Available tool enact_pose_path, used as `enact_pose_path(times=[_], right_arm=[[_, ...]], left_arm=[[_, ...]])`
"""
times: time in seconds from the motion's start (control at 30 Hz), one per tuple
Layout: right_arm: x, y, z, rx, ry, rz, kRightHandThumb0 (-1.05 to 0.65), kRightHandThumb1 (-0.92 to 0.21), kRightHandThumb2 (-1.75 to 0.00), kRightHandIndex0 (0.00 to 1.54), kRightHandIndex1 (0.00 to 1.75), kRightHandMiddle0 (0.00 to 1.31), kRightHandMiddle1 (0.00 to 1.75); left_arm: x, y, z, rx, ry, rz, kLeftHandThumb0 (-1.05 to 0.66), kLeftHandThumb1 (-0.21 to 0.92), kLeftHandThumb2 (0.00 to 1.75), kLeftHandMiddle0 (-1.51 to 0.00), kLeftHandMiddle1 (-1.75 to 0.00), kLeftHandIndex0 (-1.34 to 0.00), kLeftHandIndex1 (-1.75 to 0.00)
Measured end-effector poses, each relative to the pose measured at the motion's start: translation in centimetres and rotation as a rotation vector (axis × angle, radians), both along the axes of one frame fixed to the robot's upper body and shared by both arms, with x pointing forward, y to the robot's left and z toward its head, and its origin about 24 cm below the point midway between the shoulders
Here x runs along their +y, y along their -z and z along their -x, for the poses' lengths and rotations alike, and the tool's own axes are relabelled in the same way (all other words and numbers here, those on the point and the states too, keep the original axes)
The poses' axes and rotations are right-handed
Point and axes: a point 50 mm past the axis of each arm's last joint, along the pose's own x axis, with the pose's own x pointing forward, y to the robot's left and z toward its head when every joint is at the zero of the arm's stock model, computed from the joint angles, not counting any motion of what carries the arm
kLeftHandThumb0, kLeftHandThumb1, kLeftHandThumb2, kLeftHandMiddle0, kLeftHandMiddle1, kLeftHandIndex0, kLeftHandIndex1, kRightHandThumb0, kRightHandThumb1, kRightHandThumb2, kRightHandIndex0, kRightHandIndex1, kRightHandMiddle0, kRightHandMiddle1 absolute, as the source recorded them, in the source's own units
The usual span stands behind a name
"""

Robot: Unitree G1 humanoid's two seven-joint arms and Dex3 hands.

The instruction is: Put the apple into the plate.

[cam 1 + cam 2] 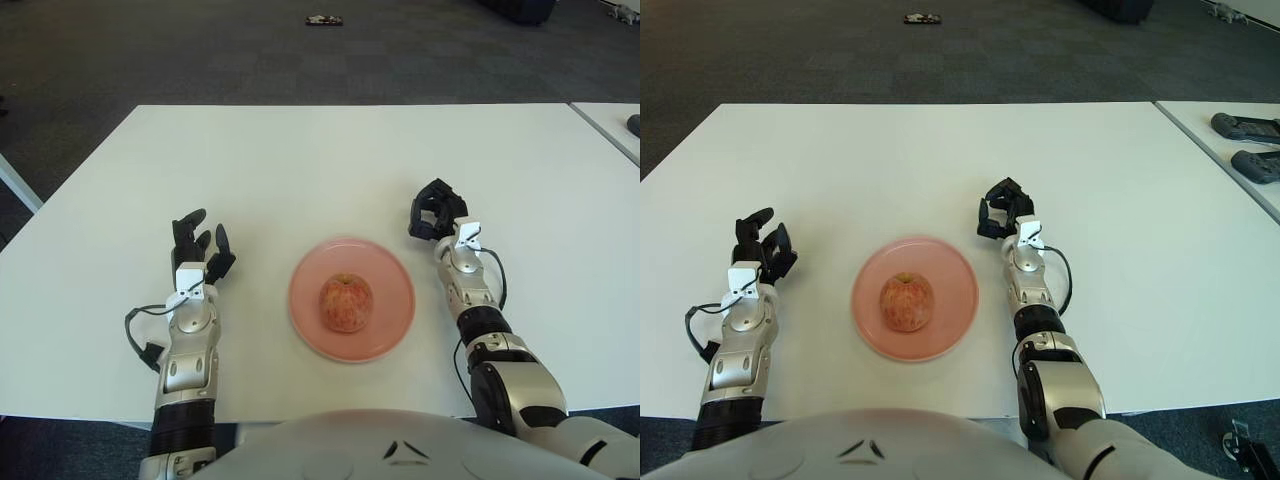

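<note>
We see a white table (330,160) filling most of the view, with dark carpet (250,55) beyond its far edge. Directly on the table lies 1 pink plate (395,310), near the front edge and about midway across. A 2nd white table (1210,125) stands just to the right, apart from the first by a narrow gap, and 2 dark devices (1245,126) lie on it. On the carpet far back lies 1 small dark object (323,20), too small to identify.

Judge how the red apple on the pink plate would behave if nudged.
The round red-yellow apple would probably roll, though the shallow pink plate may check it at the rim. It looks firm, so likely stiff under the right hand.
</note>
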Motion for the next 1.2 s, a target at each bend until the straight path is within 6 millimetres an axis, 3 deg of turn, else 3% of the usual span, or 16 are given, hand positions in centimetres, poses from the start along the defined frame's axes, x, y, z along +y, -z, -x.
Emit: enact_pose_path(times=[0.7,1.2], right_arm=[[-1.7,0.1,0.4,0.008,0.056,-0.031,-0.50,-0.23,-1.41,1.19,1.75,0.67,1.75],[-1.5,0.1,0.7,0.008,0.007,-0.028,-0.50,-0.23,-1.42,1.21,1.75,0.68,1.75]], left_arm=[[0.1,0.0,0.0,-0.002,-0.001,-0.001,-0.70,0.92,0.79,-0.35,-0.36,0.00,-1.03],[0.0,0.0,0.0,-0.001,0.010,0.000,-0.70,0.92,0.80,-0.34,-0.35,0.00,-0.98]])
